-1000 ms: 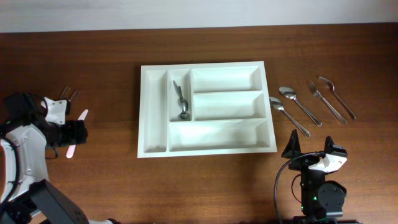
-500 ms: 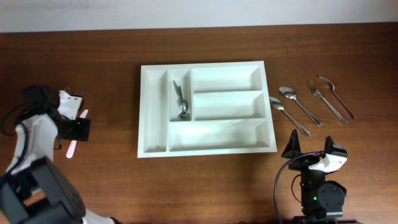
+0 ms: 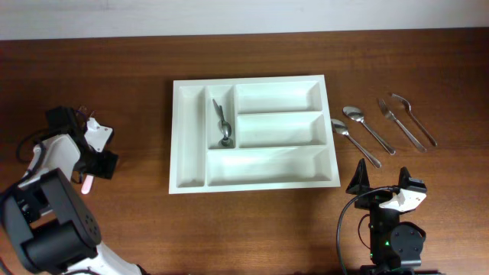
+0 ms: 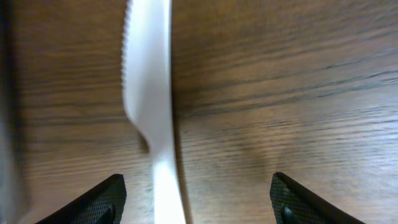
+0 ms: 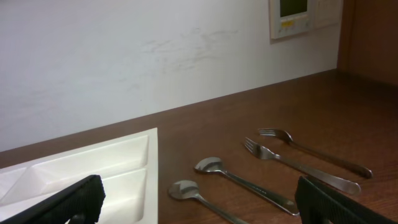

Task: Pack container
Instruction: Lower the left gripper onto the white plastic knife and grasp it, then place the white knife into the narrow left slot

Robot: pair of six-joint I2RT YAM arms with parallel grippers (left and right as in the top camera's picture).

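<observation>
The container, a white cutlery tray point(image 3: 275, 166) with five compartments, lies mid-table and holds one metal spoon point(image 3: 223, 130) in a narrow compartment. Its corner shows in the right wrist view point(image 5: 93, 165). My left gripper point(image 3: 102, 163) is open at the table's left, low over a pale plastic knife point(image 3: 87, 184). In the left wrist view the knife point(image 4: 151, 93) lies on the wood between the open fingers point(image 4: 196, 205), nearer the left one, untouched. My right gripper point(image 3: 382, 187) is open and empty near the front edge, by the tray's right corner.
Right of the tray lie two metal spoons point(image 3: 353, 141) point(image 3: 369, 128) and two forks point(image 3: 401, 126) point(image 3: 416, 118), side by side. They also show in the right wrist view: spoons point(image 5: 199, 194) point(image 5: 245, 179), forks point(image 5: 298, 163) point(image 5: 317, 147). A wall stands behind the table.
My left arm has swung and turned its wrist, bringing the open gripper over the plastic knife. The right arm and the utensils have not moved.
</observation>
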